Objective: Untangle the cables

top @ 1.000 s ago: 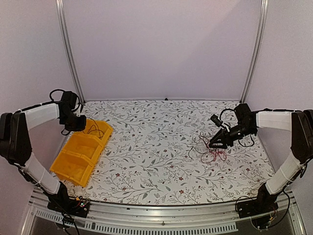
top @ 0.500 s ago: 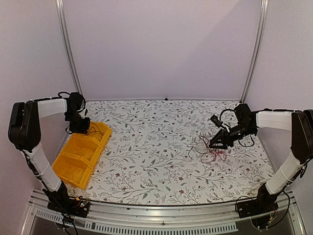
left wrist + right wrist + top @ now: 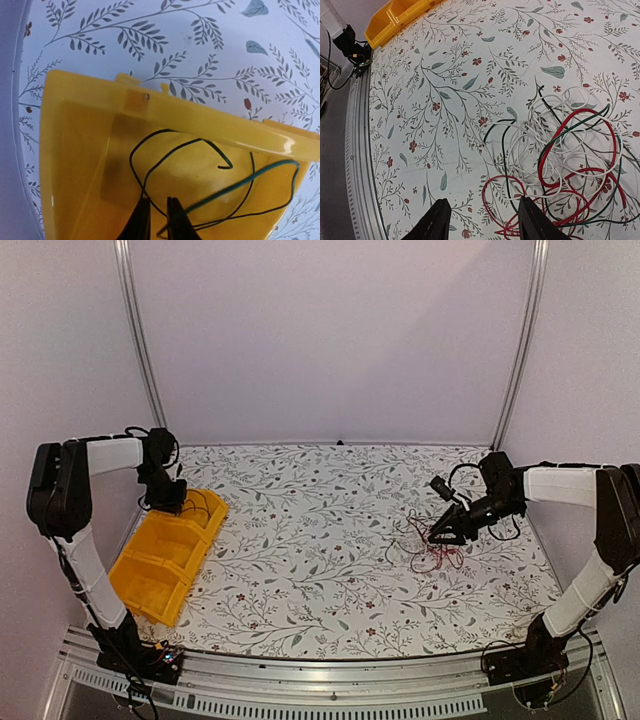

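- A yellow bin lies slanted on the near left of the leaf-printed surface, its length running away from the arms.
- On the right, past the middle of the surface, the cables lie in one loose tangle. The right wrist view shows red, white and dark green loops crossing over each other.
- The right hand hangs low over that tangle. Its fingers are partly open with nothing between them.
- The left hand is over the bin's far end compartment.
- Its fingers stand close together with a narrow gap.
- A dark green cable curls inside that compartment and runs up to the fingertips. I cannot tell whether it is pinched.
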